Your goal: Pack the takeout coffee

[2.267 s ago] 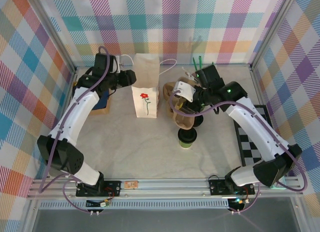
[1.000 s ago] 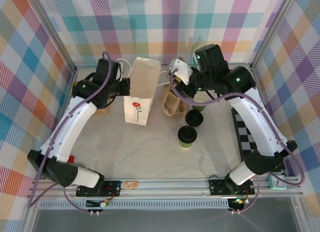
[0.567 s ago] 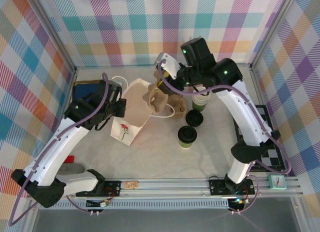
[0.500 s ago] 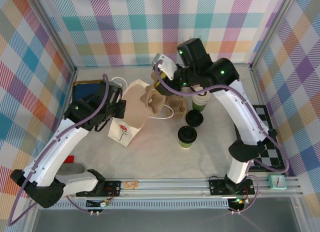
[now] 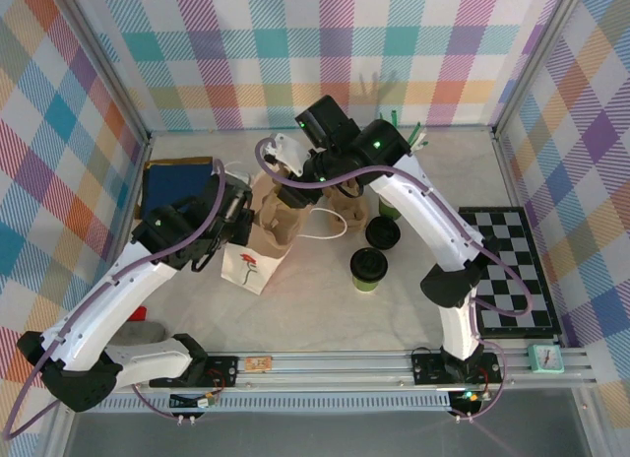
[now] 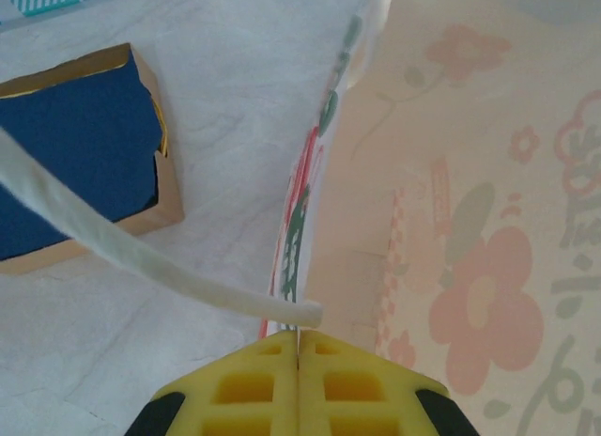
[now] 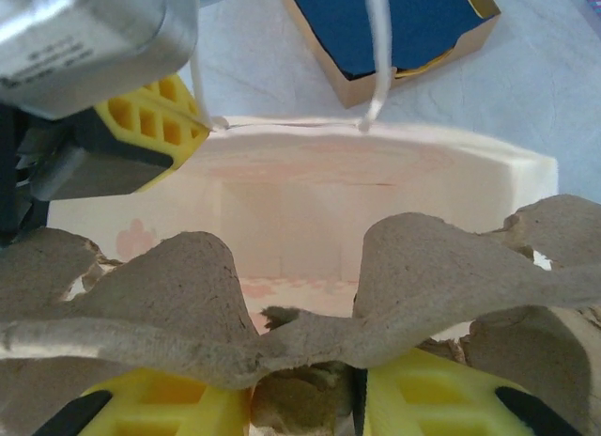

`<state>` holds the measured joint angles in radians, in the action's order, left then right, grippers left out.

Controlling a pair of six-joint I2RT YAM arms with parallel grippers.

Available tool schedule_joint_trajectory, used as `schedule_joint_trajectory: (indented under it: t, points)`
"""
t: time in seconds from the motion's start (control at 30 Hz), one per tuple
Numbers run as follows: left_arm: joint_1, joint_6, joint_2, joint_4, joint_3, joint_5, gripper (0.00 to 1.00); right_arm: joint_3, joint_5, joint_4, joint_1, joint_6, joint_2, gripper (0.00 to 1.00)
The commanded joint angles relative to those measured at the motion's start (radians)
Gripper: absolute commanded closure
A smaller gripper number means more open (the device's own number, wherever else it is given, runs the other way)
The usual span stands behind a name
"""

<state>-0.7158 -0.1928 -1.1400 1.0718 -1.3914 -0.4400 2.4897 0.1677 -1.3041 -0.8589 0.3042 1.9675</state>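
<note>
The bag leans open, its rim pinched in the left gripper's tightly closed jaws. The right gripper clamps a pulp carrier, with the bag's mouth just ahead of its jaws. The coffee stands upright, well apart from both.

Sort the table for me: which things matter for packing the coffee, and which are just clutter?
For the job: takeout coffee, white paper bag, cardboard carrier.
Lying about: blue box, checkerboard mat, loose black lid.
</note>
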Motion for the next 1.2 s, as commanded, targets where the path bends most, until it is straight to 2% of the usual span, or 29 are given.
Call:
schedule_joint_trajectory:
  t: [0.0,0.53,0.8,1.17]
  points:
    - [-0.018,-0.016,0.028,0.001,0.015,-0.041,1.0,0.031,0.014,-0.014,-0.002,0.01,0.0,0.68]
    - [-0.054,-0.028,0.053,-0.04,0.041,-0.044,1.0,-0.112,0.002,0.003,-0.024,-0.004,0.017,0.72]
    - [-0.076,-0.027,0.093,-0.091,0.074,-0.017,1.0,-0.043,-0.042,-0.043,-0.04,0.018,0.08,0.72]
    - [-0.08,-0.025,0.121,-0.141,0.105,0.03,1.0,0.028,-0.026,-0.073,-0.038,0.0,0.135,0.7]
